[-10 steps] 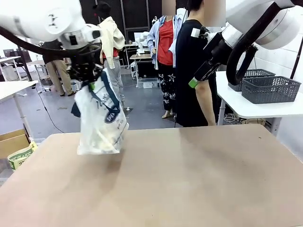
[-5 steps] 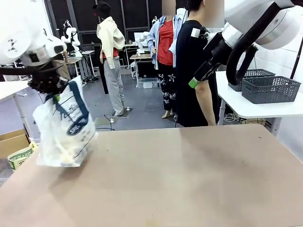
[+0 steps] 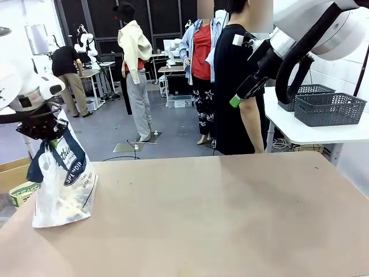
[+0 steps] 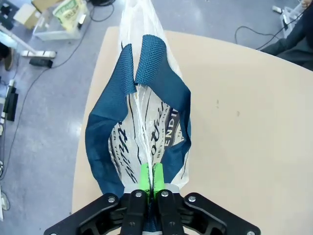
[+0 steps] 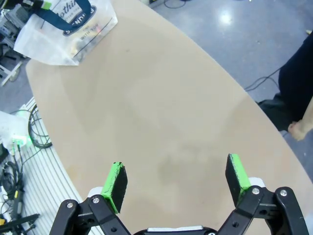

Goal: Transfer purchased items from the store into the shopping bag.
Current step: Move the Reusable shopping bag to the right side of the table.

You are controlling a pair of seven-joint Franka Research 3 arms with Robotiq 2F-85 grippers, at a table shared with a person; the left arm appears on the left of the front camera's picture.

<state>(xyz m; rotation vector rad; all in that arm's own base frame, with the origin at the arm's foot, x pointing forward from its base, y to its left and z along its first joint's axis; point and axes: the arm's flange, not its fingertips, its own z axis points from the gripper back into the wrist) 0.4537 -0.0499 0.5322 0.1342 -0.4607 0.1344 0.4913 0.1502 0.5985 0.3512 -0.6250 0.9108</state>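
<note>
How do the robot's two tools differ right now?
The left tool is pinched shut on the shopping bag at its top, low over the table's left edge; the right tool is spread wide open and holds nothing. The left one hangs near the table; the right is raised high. Both have green pads.

Translucent whitish shopping bag [image 3: 60,190] with dark navy strap handles and a round navy logo in white lettering. Standing upright at the left edge of the tabletop [image 3: 219,219], bottom resting on the surface, top gathered and pinched between the green pads of the left hand [image 4: 149,177]. Pale yellowish purchased items [image 3: 68,203] showing through the plastic in the lower part, shapes too blurred to tell apart.
</note>
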